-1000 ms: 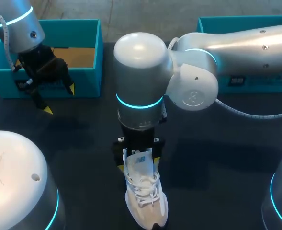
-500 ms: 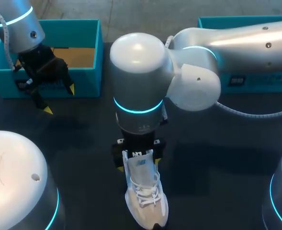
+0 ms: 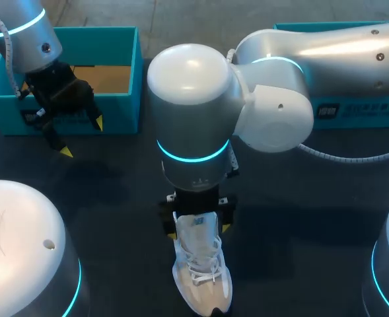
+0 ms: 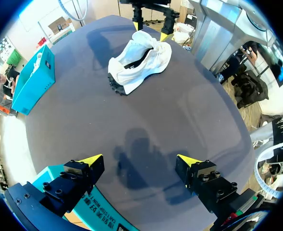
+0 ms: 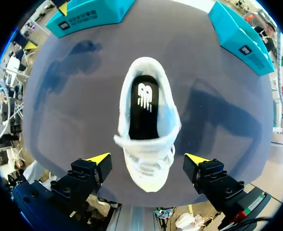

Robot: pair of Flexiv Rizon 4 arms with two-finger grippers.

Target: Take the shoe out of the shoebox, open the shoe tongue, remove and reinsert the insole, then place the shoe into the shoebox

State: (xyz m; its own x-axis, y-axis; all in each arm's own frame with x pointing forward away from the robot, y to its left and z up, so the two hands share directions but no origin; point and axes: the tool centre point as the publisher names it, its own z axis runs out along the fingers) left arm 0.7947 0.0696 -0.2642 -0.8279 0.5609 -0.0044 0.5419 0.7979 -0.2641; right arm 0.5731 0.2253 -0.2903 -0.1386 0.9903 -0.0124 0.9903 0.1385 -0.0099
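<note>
A white shoe (image 3: pixel 202 277) stands upright on the dark table, toe toward the near edge. My right gripper (image 3: pixel 195 221) hangs just above its tongue and hides the heel in the head view. In the right wrist view the shoe (image 5: pixel 148 139) lies under my right gripper (image 5: pixel 148 159), which is open with a finger on each side and a gap to both. The black insole (image 5: pixel 142 108) shows inside. My left gripper (image 3: pixel 82 135) is open in front of the teal shoebox (image 3: pixel 69 79), holding nothing. From the left wrist view, the shoe (image 4: pixel 139 62) lies far ahead of the left gripper (image 4: pixel 140 160).
A second teal box part (image 3: pixel 353 109) stands at the back right, partly behind my right arm. My right arm's large elbow (image 3: pixel 194 99) covers the middle of the table in the head view. Dark table (image 3: pixel 115 198) lies bare between the shoe and the shoebox.
My right arm has shifted so its gripper sits a little nearer the front edge, over the shoe's tongue. The left arm and the shoe have stayed put.
</note>
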